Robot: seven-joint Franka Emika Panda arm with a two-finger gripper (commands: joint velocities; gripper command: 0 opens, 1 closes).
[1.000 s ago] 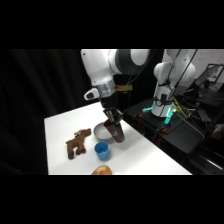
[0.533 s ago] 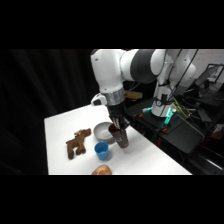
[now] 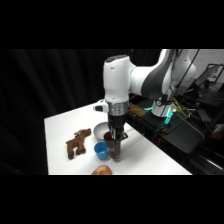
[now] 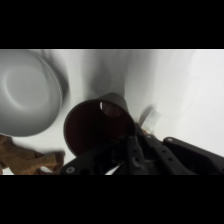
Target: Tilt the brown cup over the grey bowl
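The brown cup [image 3: 116, 151] stands upright beside the blue cup, in front of the grey bowl [image 3: 101, 131]; I cannot tell whether its base touches the table. My gripper [image 3: 116, 139] comes straight down onto its rim and is shut on it. In the wrist view I look down into the brown cup [image 4: 92, 127], with the gripper [image 4: 122, 136] gripping its near-right rim. The grey bowl [image 4: 25, 95] lies at the upper left, apart from the cup, its pale inside showing nothing in it.
A small blue cup [image 3: 101, 149] stands just left of the brown cup. A brown toy animal [image 3: 77, 143] lies further left, and its edge shows in the wrist view [image 4: 25, 159]. An orange object [image 3: 102, 170] sits at the table's front edge. Dark equipment crowds the right side.
The arm has swung from over the bowl toward the front right. The brown cup went from tilted at the bowl to upright and lower, beside the blue cup.
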